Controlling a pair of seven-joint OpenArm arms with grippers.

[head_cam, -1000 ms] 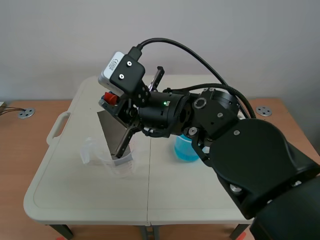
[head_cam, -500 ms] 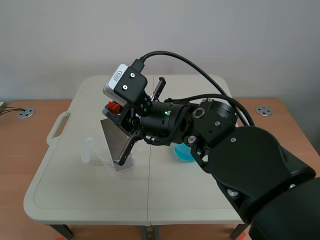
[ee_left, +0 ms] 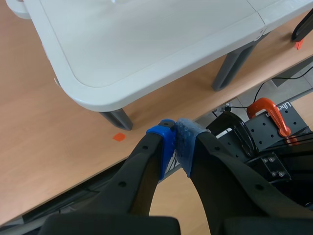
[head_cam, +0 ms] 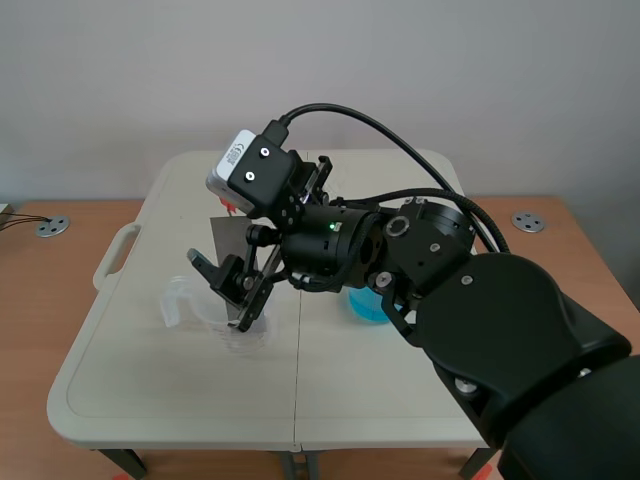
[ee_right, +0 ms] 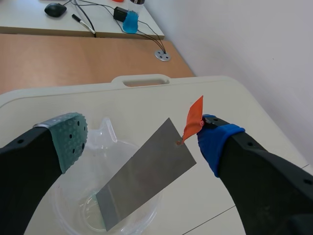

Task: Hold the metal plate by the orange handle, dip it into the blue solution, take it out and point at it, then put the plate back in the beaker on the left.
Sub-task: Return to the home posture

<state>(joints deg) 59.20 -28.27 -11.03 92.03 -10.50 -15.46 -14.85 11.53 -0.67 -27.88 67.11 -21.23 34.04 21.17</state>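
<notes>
We find the flat grey plate point(ee_right: 142, 181) standing tilted in the clear beaker point(ee_right: 58, 196), orange handle point(ee_right: 194, 119) uppermost. The right gripper point(ee_right: 142, 142) is spread wide either side of it; the left gripper point(ee_left: 176, 147) is closed, empty.

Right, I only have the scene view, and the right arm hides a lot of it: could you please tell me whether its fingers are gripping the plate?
Observer: No. In the right wrist view the right gripper has its fingers wide open, one on each side of the metal plate.
Operator: Thank you. Where does the plate's lower end sit?
Observer: Inside the clear beaker. The plate leans tilted, with the orange handle at its upper corner, close by the blue-padded finger.
Operator: And the left arm, which I cannot see at all?
Observer: The left gripper is shut on nothing, off the corner of the white table, above the wooden surface.
</notes>
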